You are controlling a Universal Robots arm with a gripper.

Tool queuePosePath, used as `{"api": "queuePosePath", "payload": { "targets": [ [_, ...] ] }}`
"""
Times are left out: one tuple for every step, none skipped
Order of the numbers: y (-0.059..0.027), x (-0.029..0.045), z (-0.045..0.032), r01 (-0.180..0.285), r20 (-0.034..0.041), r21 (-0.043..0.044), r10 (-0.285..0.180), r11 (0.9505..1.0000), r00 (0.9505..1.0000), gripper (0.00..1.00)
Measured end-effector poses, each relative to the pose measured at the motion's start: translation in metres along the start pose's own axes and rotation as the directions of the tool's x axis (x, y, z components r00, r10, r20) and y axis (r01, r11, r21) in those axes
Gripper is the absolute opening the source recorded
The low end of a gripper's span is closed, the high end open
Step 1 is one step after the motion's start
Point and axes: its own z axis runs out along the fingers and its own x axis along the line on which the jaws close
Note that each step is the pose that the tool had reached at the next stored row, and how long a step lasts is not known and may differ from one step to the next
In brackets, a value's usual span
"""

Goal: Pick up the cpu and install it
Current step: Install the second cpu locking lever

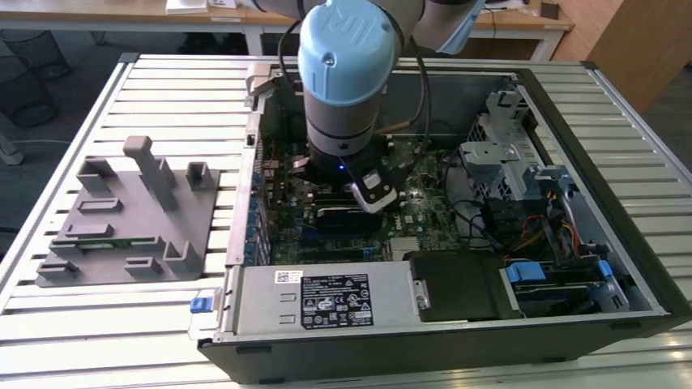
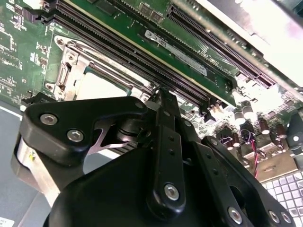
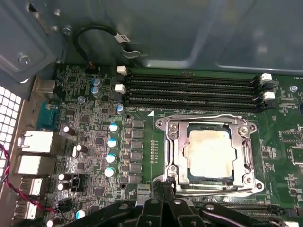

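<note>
Now I see the cpu [image 3: 211, 156] lying flat inside the socket [image 3: 209, 124] on the green board [image 3: 94, 142], in the open computer case [image 1: 605, 267]. My gripper [image 3: 165, 182] sits just beside the socket's edge, fingers pressed together, holding nothing. The exterior view adds a grey holder [image 1: 119, 223] beside the case.

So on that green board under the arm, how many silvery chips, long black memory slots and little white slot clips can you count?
cpu, lying in the metal socket frame: 1
long memory slots: 4
white slot clips: 4
Total: 9
</note>
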Motion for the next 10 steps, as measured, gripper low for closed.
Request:
{"api": "queuePosePath", "payload": {
  "targets": [
    [-0.0002,0.0002,0.0006,0.000,0.0001,-0.0030,0.000,1.0000,1.0000,0.11],
    [-0.0004,0.0003,0.0011,0.000,0.0002,-0.0052,0.000,1.0000,1.0000,0.11],
    [-0.0006,0.0004,0.0017,0.000,0.0002,-0.0072,0.000,1.0000,1.0000,0.11],
    [-0.0008,0.0006,0.0021,0.000,0.0002,-0.0093,0.000,1.0000,1.0000,0.11],
    [-0.0011,0.0007,0.0026,0.000,0.0002,-0.0121,0.000,0.9999,1.0000,0.11],
    [-0.0013,0.0008,0.0031,0.000,0.0002,-0.0150,0.000,0.9999,1.0000,0.11],
    [-0.0015,0.0008,0.0038,0.000,0.0004,-0.0179,0.000,0.9998,1.0000,0.11],
    [-0.0017,0.0008,0.0043,0.000,0.0005,-0.0206,0.000,0.9998,1.0000,0.11],
    [-0.0019,0.0008,0.0048,0.000,0.0006,-0.0231,0.000,0.9997,1.0000,0.11],
    [-0.0020,0.0010,0.0051,0.000,0.0007,-0.0254,0.000,0.9997,1.0000,0.11]
  ]
}}
